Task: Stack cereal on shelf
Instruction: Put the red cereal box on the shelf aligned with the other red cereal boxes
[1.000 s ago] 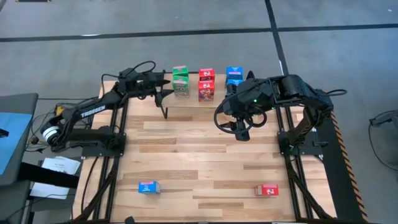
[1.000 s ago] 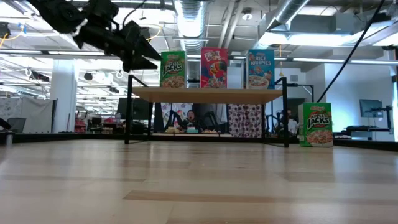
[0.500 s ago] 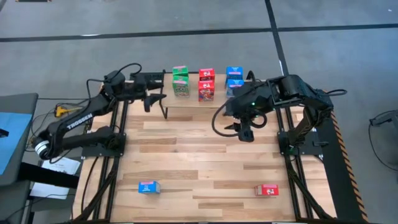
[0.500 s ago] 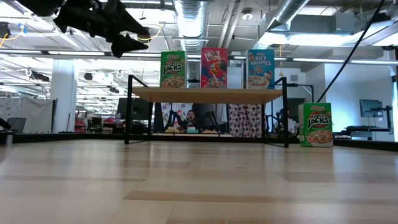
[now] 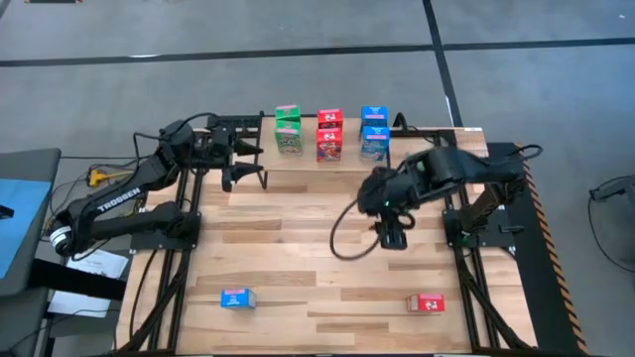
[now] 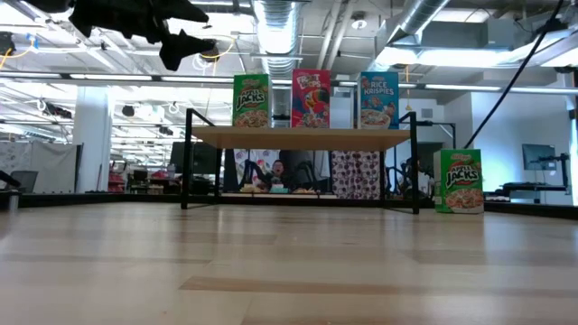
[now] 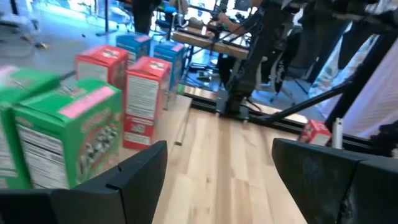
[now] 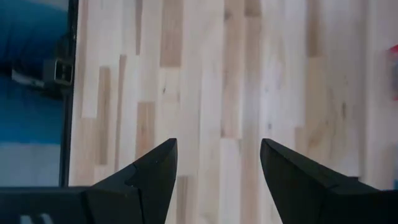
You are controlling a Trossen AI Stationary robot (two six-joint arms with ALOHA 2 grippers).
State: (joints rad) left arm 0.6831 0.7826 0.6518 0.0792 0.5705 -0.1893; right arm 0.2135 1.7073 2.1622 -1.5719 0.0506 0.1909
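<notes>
Meanwhile, both arms move empty-handed, three boxes unshelved.
Right gripper [image 5: 390, 236], jaws wide, hangs mid-table; it should likely straddle the small red cardboard cereal box [image 5: 429, 303] near right squarely. Left gripper [image 5: 241, 169], wide too, is at the low light-wood shelf [image 6: 298, 136], left end. Shelf: six boxes, two per colour. Off it: small blue cardboard cereal box [image 5: 237, 298], small green cardboard cereal box [image 6: 460, 181].
</notes>
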